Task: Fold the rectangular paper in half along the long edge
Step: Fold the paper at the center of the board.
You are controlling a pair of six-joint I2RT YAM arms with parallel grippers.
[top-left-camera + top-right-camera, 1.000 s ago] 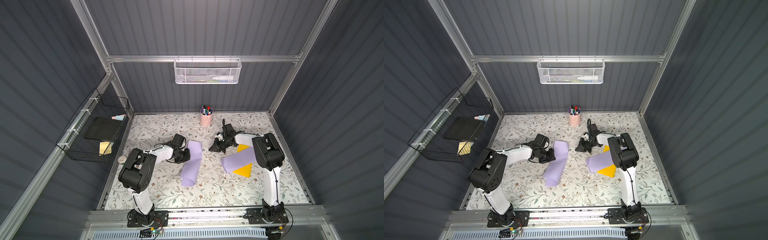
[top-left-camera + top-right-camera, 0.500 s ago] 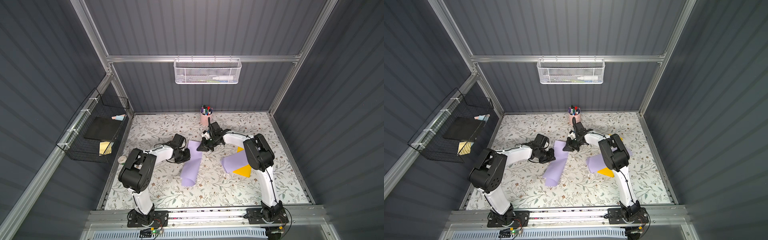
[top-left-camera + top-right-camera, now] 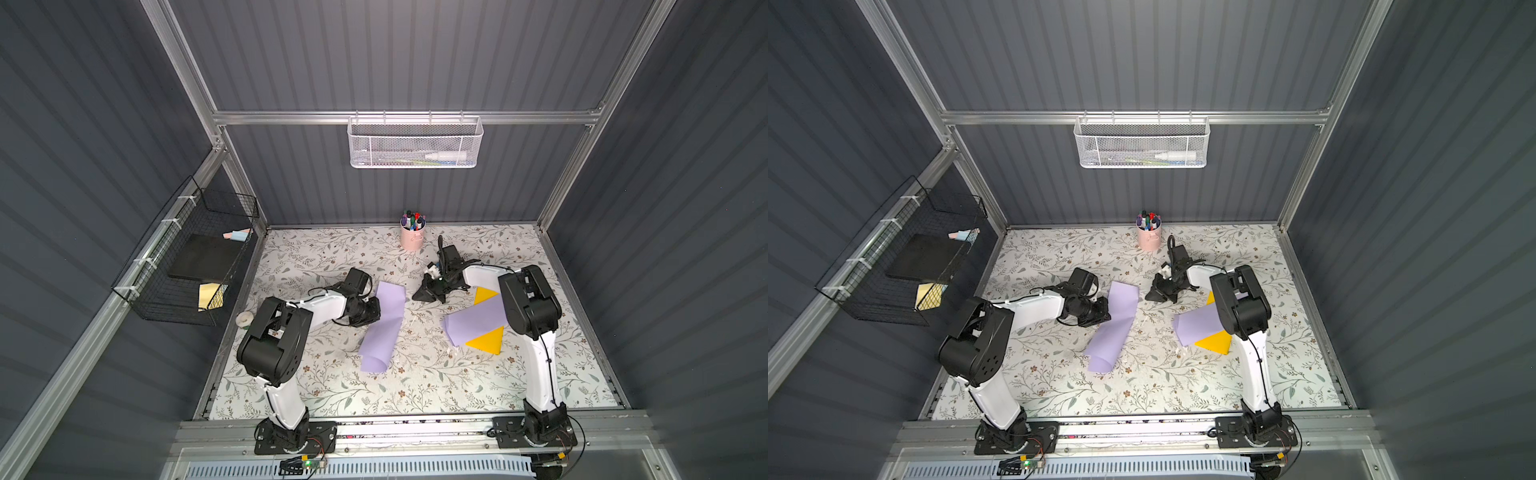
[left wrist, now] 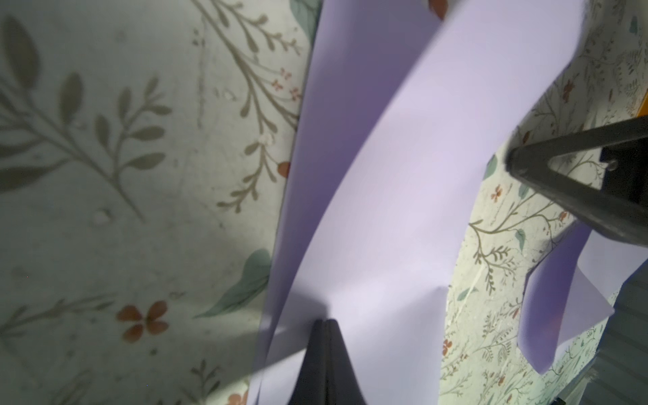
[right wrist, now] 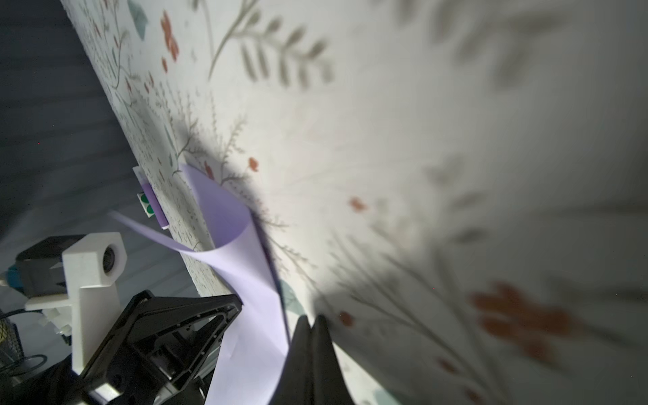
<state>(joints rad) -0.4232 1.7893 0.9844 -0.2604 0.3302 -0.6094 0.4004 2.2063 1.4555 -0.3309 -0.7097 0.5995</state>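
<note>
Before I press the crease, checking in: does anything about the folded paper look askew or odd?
Yes. The lavender paper is not folded flat: its upper layer bows up in a loose curl and lies skewed over the lower one, edges not matching. The left gripper, shut, rests its tips on it. No tear shows.

Lit evenly from overhead in both top views: bright on the counter (image 3: 316, 257), dim on the walls (image 3: 83, 124), sharp, bowed toward the edges. Softly focused in the left wrist view, with broad shadow beside the paper (image 4: 403, 210). Heavily blurred close up in the right wrist view, deeply shadowed along the paper's edge.
</note>
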